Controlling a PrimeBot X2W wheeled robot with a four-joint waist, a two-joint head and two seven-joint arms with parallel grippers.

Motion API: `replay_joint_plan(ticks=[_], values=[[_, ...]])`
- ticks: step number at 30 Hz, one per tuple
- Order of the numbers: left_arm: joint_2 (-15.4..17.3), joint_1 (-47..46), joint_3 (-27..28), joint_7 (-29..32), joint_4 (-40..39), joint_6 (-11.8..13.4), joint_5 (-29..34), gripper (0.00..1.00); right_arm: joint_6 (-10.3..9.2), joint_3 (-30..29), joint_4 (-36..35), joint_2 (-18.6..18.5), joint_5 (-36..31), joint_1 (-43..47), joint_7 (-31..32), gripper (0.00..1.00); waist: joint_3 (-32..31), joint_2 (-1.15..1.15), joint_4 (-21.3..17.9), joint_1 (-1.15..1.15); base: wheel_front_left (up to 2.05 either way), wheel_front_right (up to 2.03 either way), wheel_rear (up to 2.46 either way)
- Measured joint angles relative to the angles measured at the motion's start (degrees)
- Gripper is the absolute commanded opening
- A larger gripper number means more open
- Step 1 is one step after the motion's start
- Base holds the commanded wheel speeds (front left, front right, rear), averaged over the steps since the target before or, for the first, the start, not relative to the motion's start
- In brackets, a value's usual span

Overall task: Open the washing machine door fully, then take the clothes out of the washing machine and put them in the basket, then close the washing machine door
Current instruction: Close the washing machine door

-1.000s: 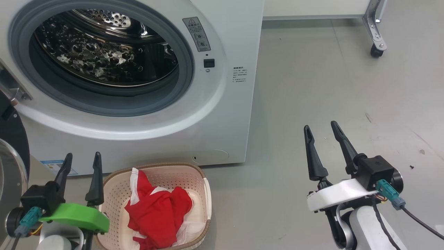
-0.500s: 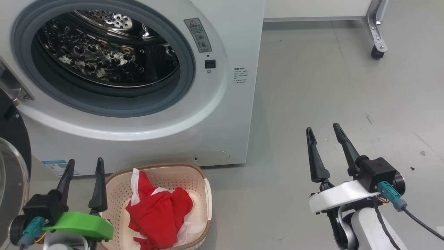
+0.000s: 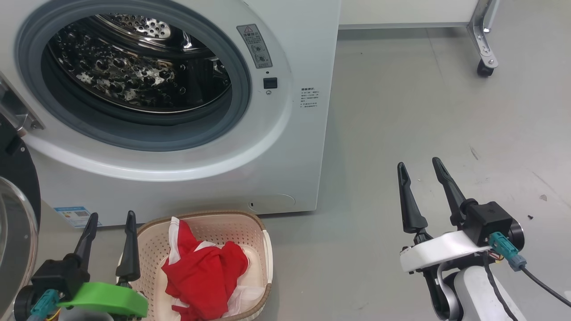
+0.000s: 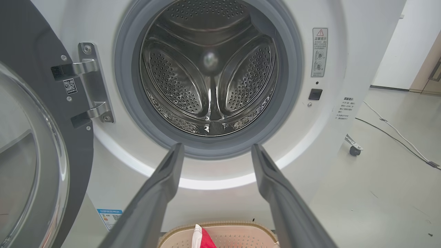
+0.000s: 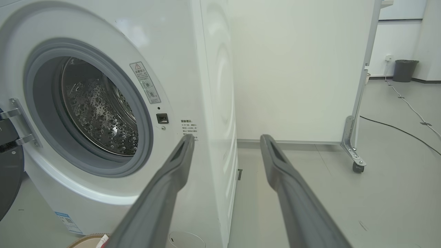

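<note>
Once done unloading, down to last step: shutting washing machine door (image 3: 20, 178), swung out left of washing machine (image 3: 285, 147). Clothes (image 3: 205, 272) heaped in basket (image 3: 266, 254) on floor (image 3: 401, 111) below empty drum (image 3: 134, 67). Both wide open, gripping nothing: left end effector (image 3: 112, 216) just beside basket, right end effector (image 3: 418, 162) over floor; next probably needs reach to door rim, push shut.

The clothes (image 3: 205, 274) lie heaped in the basket (image 3: 216, 229) near the washing machine (image 3: 250, 151) (drum seemingly empty). The washing machine door (image 3: 22, 183) stands open at left. The left end effector (image 3: 112, 216) and right end effector (image 3: 419, 161) are spread, empty.
</note>
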Motion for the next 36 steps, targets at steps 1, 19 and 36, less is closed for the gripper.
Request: replay_joint_plan(ticks=[1, 19, 36], values=[[-0.04, 0.18, 0.09, 0.00, -0.16, 0.00, 0.00, 1.00, 0.00, -0.02, 0.01, 0.01, -0.01, 0.01, 0.00, 1.00, -0.01, 0.00, 0.00, 0.00, 0.00, 0.00, 0.00], [-0.29, 1.73, 0.68, 0.00, -0.62, -0.54, 0.00, 1.00, 0.49, -0.21, 0.16, 0.04, -0.27, 0.05, 0.00, 1.00, -0.30, 0.00, -0.10, 0.00, 0.00, 0.00, 0.00], [-0.34, 1.79, 0.93, 0.00, -2.29, -1.11, -0.01, 1.00, 0.51, -0.20, 0.13, 0.07, -0.36, 0.13, 0.00, 1.00, 0.36, 0.00, -0.11, 0.00, 0.00, 0.00, 0.00]])
